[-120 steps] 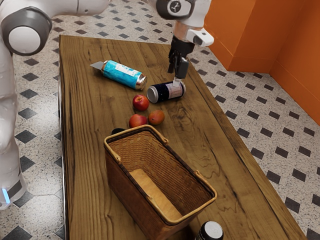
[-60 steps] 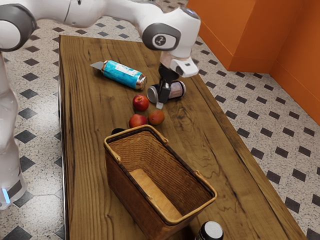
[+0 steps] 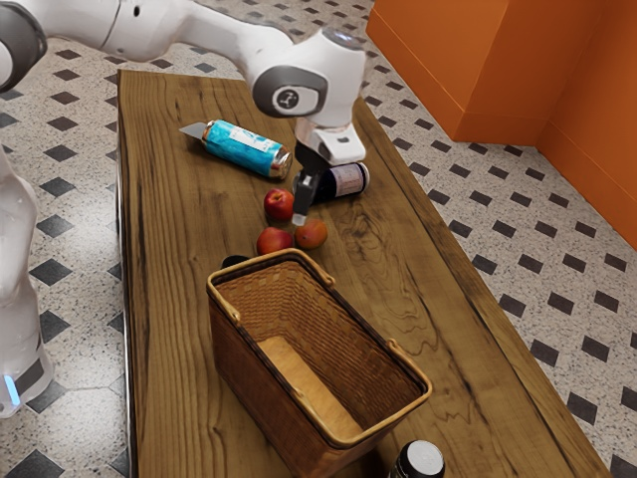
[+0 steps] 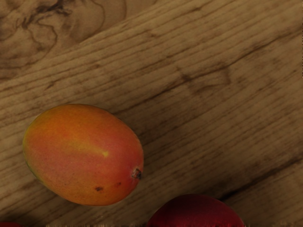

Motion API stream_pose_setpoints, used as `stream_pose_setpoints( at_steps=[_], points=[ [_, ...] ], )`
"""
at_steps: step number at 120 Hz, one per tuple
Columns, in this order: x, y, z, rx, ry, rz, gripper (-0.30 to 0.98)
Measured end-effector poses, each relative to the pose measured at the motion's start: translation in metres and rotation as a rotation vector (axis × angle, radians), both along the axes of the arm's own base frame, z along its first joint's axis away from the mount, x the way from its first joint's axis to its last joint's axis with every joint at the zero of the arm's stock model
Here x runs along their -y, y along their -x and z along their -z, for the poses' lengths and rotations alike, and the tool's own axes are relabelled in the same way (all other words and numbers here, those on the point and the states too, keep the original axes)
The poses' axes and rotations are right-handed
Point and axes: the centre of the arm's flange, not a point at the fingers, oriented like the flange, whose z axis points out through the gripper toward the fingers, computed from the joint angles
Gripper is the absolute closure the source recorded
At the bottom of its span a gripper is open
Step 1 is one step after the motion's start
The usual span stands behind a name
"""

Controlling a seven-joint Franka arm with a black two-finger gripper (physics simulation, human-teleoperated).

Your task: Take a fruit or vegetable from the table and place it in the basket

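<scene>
Mango well in from tbl edge, room btwn; can't tell if end effector closed.

We reach in from the exterior view's upper left, our white forearm passing higher than the hand and well off to its side. Our wrist, white with a dark grey ring, bends down directly above the hand. Below it a white collar joins the black hand, which points downward and leans slightly, its lower end toward the exterior view's left. Our base stands upright, well apart from the hand.
</scene>
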Motion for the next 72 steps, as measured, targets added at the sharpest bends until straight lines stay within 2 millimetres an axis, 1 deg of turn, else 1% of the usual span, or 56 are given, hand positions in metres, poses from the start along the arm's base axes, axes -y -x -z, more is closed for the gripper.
stream_pose_setpoints(
  at_steps=[24,42,72],
  points=[
    [0.000,0.005,0.008,-0.032,-0.011,0.046,0.00],
    [0.001,0.010,0.022,-0.073,-0.017,0.073,0.00],
    [0.001,0.015,0.030,-0.111,-0.022,0.102,0.00]
  ],
)
